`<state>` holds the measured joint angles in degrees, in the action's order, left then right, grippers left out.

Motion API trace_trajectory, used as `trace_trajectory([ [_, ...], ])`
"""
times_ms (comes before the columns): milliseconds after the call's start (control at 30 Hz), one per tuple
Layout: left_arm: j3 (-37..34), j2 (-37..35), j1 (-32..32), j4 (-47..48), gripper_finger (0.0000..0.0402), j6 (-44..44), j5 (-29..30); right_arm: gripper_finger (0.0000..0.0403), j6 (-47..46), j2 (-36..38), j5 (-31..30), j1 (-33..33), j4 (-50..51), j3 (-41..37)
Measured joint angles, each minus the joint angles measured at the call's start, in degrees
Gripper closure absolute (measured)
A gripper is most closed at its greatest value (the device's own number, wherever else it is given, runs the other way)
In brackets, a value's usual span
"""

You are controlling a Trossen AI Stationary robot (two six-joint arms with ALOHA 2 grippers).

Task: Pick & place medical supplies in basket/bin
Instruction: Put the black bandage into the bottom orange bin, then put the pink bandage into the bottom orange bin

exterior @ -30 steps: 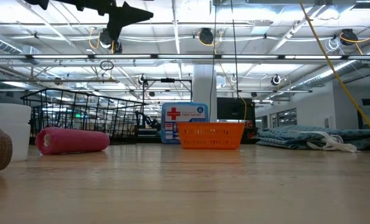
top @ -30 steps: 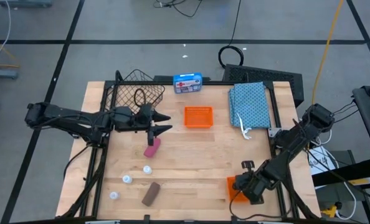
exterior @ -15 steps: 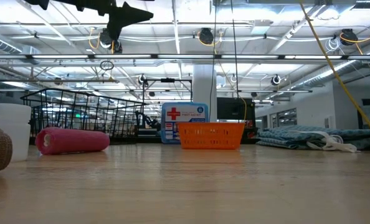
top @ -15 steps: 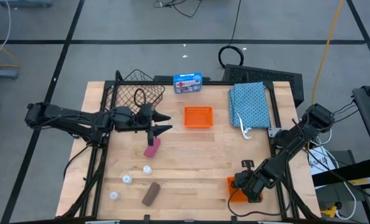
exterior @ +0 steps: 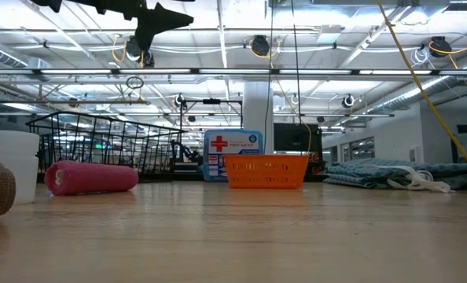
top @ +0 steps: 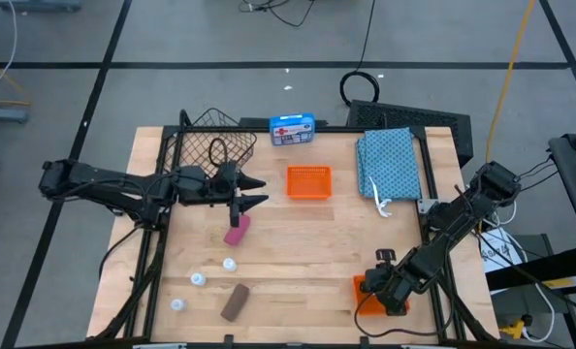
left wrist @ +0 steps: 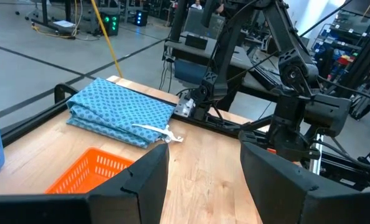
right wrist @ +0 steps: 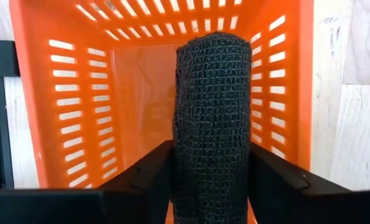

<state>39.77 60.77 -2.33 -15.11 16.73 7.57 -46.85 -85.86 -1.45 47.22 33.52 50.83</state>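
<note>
Black mesh-textured roll (right wrist: 212,118) between right gripper (right wrist: 211,180) jaws.

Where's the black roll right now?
The black roll is let go between the right tool's opened fingers, over an orange tray at the table's near right corner in the high view.

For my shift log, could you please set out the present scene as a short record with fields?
left hand: open, empty, raised above the table between the dark wire-mesh basket and the pink roll
right hand: part open, releasing the black mesh-textured roll, over the small orange plastic tray at the table's near right corner
still on table: brown roll, three small white vials, folded teal patterned cloth
other: second orange slotted tray; blue box with red-and-white label
</note>
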Motion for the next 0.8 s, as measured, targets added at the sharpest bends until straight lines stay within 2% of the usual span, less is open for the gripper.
trace_trajectory([
  [367, 0.04, 0.0, 0.0, 0.01, 0.0192, 0.0, 0.0, 0.0216, -0.03, 2.72, 1.71, -1.61, 0.04, 0.0],
  [800, 0.07, 0.0, 0.0, 1.92, 0.0192, 1.82, 0.02, 0.0232, -0.18, 14.61, 0.17, -5.64, 0.01, 0.0],
])
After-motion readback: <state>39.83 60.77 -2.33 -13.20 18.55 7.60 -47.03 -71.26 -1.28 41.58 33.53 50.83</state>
